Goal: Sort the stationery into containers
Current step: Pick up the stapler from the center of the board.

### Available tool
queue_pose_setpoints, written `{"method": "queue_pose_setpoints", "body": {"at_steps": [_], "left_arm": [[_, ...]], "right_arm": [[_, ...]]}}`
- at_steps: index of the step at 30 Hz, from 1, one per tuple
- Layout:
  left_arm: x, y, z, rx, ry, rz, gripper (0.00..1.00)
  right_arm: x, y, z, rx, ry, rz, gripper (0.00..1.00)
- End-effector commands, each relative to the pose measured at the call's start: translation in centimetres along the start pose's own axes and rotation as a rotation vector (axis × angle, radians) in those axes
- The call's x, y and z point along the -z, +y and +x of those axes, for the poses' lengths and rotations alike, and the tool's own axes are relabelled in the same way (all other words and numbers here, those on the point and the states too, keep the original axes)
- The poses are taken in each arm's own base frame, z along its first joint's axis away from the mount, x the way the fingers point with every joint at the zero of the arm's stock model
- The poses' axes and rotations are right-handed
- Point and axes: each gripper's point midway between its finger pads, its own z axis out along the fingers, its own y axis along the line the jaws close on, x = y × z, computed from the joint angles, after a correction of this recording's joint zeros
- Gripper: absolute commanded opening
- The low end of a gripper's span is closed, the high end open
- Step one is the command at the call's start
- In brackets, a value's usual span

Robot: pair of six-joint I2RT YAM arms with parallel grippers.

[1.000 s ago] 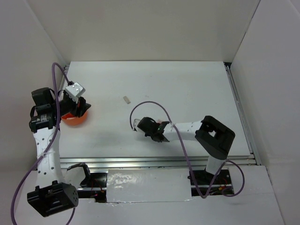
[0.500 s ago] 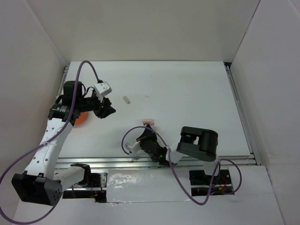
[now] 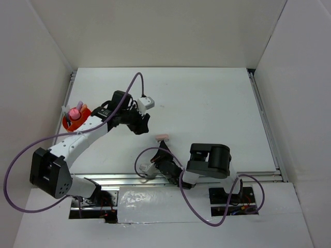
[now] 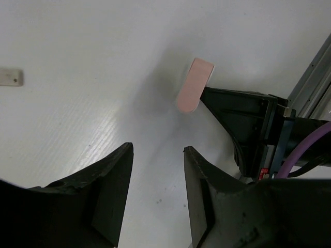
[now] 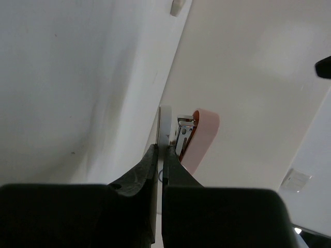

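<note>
My left gripper (image 3: 140, 124) hangs open and empty over the middle of the table; it also shows in the left wrist view (image 4: 158, 147). Just ahead of it, a pink stapler (image 4: 194, 85) stands at the tips of my right gripper (image 3: 162, 148). In the right wrist view the right gripper (image 5: 160, 147) is shut on the stapler's thin white edge, with the pink body and metal part (image 5: 199, 132) beside the jaws. The orange-red tub (image 3: 67, 123) sits at the far left, holding a pink cylinder (image 3: 76, 112) and a lilac pen (image 3: 80, 105). A small white block (image 4: 10, 76) lies on the table.
White walls close in the table on the left, back and right. A metal rail (image 3: 176, 178) runs along the near edge, close behind the folded right arm (image 3: 209, 160). A purple cable (image 3: 132, 85) loops above the left arm.
My left arm has swung from the tub at the far left to the table's middle. My right arm has folded back toward the near edge, still holding the pink stapler.
</note>
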Motion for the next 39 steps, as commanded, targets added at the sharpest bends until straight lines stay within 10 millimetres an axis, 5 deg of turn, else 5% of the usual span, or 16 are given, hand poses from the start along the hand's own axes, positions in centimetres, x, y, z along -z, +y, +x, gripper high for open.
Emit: {"method": "queue_pose_setpoints", "body": {"at_steps": [1, 21, 39], "left_arm": [[-0.3, -0.9, -2.6, -0.038, -0.049, 0.001, 0.57], [-5.5, -5.0, -1.3, -0.049, 0.11, 0.171, 0.64], [-8.3, -4.6, 0.6, -0.032, 0.216, 0.152, 0.59]], "right_arm": [[1.1, -5.2, 0.3, -0.219, -0.001, 0.22, 0.0], [1.2, -5.2, 0.0, -0.224, 0.002, 0.212, 0.0], [1.3, -5.7, 0.0, -0.242, 0.004, 0.221, 0.0]]}}
